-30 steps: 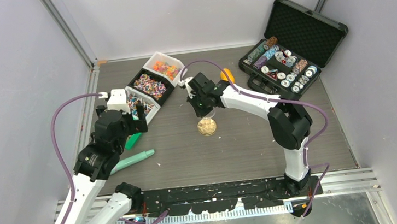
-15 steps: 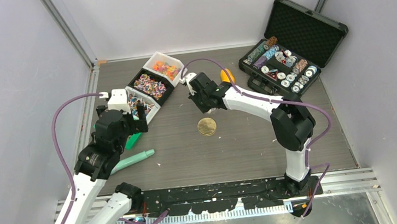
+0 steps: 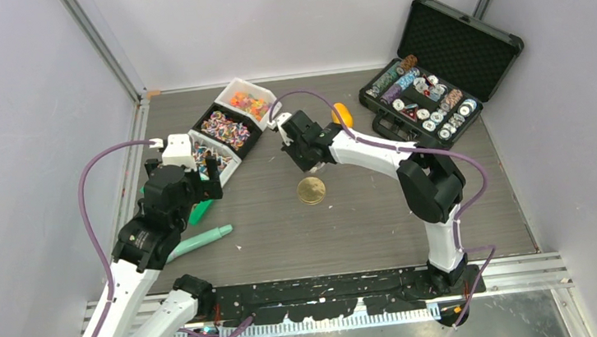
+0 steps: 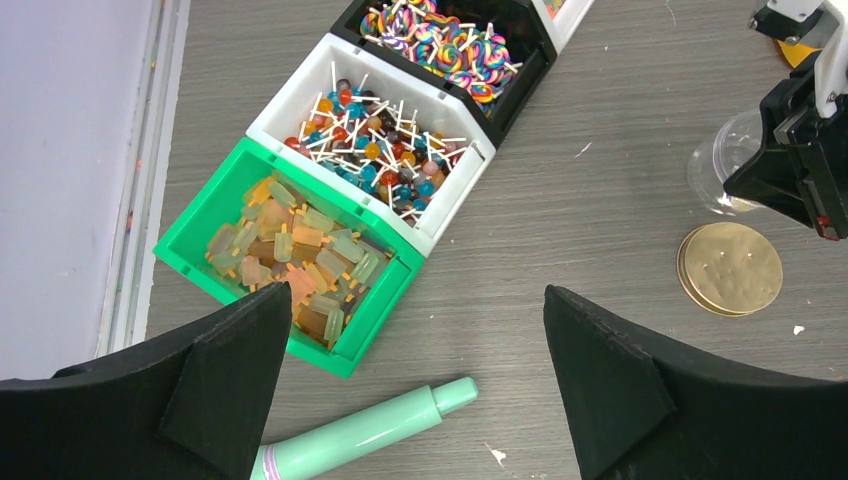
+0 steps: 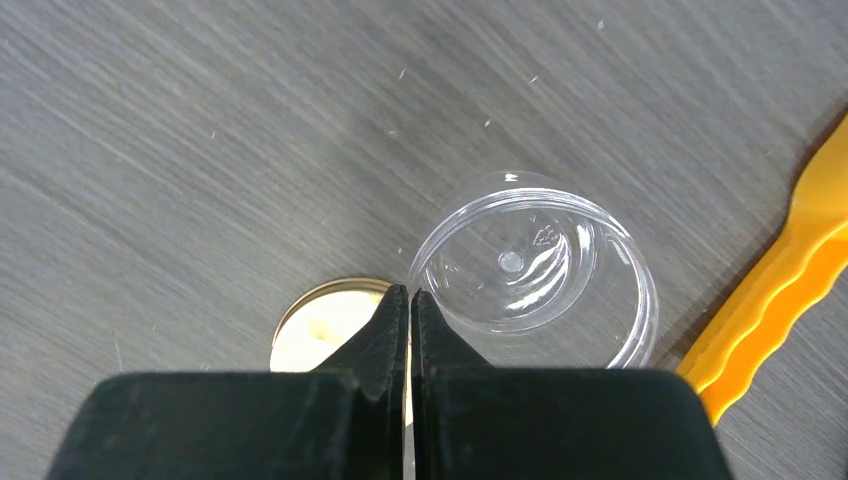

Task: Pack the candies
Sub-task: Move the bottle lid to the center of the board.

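The candies fill a row of bins at the back left. Orange-red ones [image 3: 246, 101] lie in a white bin and striped lollipops [image 4: 445, 40] in a black bin. Small round lollipops [image 4: 385, 140] fill another white bin, and golden-brown pieces [image 4: 290, 255] a green bin. My left gripper [image 4: 417, 300] hangs open above the green bin's near corner, holding nothing. My right gripper [image 5: 410, 293] is shut, its tips at the left rim of an empty clear jar [image 5: 535, 270]. The jar's wall is pinched. The left gripper [image 3: 187, 177] and the right gripper [image 3: 314, 164] also show in the top view.
A flat gold disc [image 3: 311, 189] lies just in front of the jar. The orange scoop [image 3: 342, 115] lies behind it. An open black case of poker chips [image 3: 425, 103] stands at the back right. A mint-green pen-like stick [image 4: 360, 435] lies near the green bin.
My right gripper has moved only a little. The left arm has stayed still and open.
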Robot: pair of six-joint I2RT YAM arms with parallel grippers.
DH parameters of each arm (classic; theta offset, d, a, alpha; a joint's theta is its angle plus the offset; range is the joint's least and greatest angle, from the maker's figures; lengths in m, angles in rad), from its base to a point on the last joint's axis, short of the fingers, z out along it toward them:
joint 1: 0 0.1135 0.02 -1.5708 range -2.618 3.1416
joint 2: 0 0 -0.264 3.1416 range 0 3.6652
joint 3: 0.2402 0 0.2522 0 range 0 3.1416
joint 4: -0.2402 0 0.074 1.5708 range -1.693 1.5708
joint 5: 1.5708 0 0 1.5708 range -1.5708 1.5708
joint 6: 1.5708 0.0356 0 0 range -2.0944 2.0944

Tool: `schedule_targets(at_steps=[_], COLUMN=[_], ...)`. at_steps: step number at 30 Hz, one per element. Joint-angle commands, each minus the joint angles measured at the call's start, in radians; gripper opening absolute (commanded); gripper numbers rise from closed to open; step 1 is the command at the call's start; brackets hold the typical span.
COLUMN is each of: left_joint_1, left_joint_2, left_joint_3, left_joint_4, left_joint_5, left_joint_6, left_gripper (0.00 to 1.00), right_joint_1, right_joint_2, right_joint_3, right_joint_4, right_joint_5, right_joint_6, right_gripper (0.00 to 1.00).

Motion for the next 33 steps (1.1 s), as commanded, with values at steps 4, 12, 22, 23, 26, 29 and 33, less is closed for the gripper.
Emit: schedule_targets(at_steps=[4, 12, 22, 23, 26, 29, 33], left_joint_1=[-0.003, -0.003, -0.003, -0.003, -0.003, -0.005, -0.007], left_joint_2=[-0.006, -0.001, -0.006, -0.006, -0.004, -0.007, -0.013], left_joint_3=[0.000, 0.001, 0.001, 0.000, 0.000, 0.000, -0.002], left_joint_4=[0.048, 0.046, 0.046, 0.047, 0.045, 0.044, 0.046], left_joint_5=[-0.018, -0.020, -0.036, -0.036, -0.036, -0.036, -0.036], left_joint_6=[0.013, 0.013, 0.010, 0.008, 0.006, 0.003, -0.001], left_gripper=[0.99, 0.98, 1.00, 1.00, 1.00, 1.00, 1.00], right_joint_1=[0.005, 0.006, 0.005, 0.005, -0.002, -0.023, -0.083], right_joint_2=[-0.054, -0.068, -0.107, -0.112, -0.165, -0.210, -0.215], right_joint_3=[0.011, 0.001, 0.077, 0.080, 0.051, 0.001, -0.021], right_joint_4=[-0.086, -0.098, -0.116, -0.109, -0.058, 0.011, 0.035], right_joint_5=[-0.128, -0.137, 0.114, 0.174, 0.325, 0.377, 0.403], right_joint_6=[0.026, 0.064, 0.195, 0.219, 0.277, 0.315, 0.348], right_gripper=[0.01, 0.05, 0.52, 0.53, 0.59, 0.68, 0.69])
